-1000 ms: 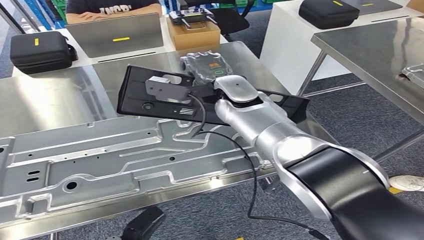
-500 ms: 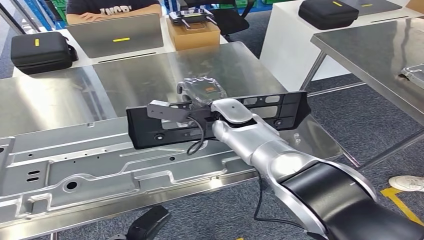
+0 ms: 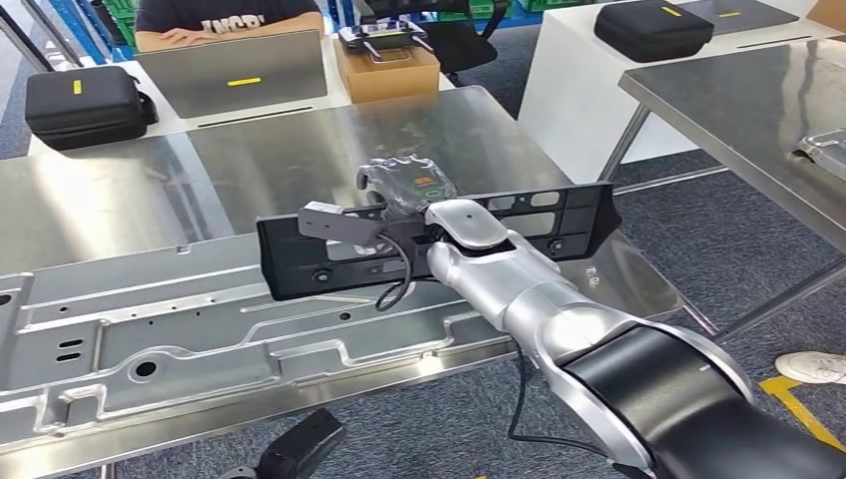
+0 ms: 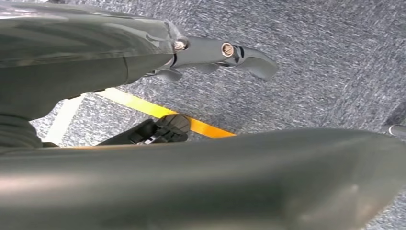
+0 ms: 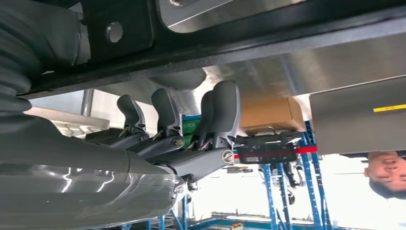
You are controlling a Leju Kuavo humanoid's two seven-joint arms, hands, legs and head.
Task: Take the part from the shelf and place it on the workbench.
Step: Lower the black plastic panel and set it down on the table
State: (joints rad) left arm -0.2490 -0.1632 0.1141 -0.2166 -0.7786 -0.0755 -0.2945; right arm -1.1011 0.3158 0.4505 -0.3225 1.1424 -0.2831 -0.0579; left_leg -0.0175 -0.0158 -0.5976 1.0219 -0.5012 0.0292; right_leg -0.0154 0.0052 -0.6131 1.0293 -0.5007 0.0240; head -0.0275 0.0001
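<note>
The part is a long black plastic bar [image 3: 539, 225] with cut-outs, standing on its long edge just above the steel workbench [image 3: 299, 150]. My right hand [image 3: 399, 188] grips it near the middle from behind, my silver forearm crossing in front. In the right wrist view the dark fingers [image 5: 213, 112] are bent, their tips clear of the black bar [image 5: 239, 40]. Whether the bar touches the benchtop I cannot tell. My left hand [image 3: 299, 449] hangs below the bench's front edge; in the left wrist view its fingers [image 4: 225, 50] lie loosely apart over grey carpet, holding nothing.
A large stamped metal panel [image 3: 200, 329] lies along the bench's near side. Behind the bench are a laptop [image 3: 234, 70], a black case [image 3: 80, 100], a cardboard box [image 3: 387, 65] and a seated person [image 3: 224, 15]. Another steel table [image 3: 758, 100] stands at the right.
The black bar turned from lying tilted and flat to standing on its long edge, and came lower and nearer with my right hand. Over the last half second it barely moved.
</note>
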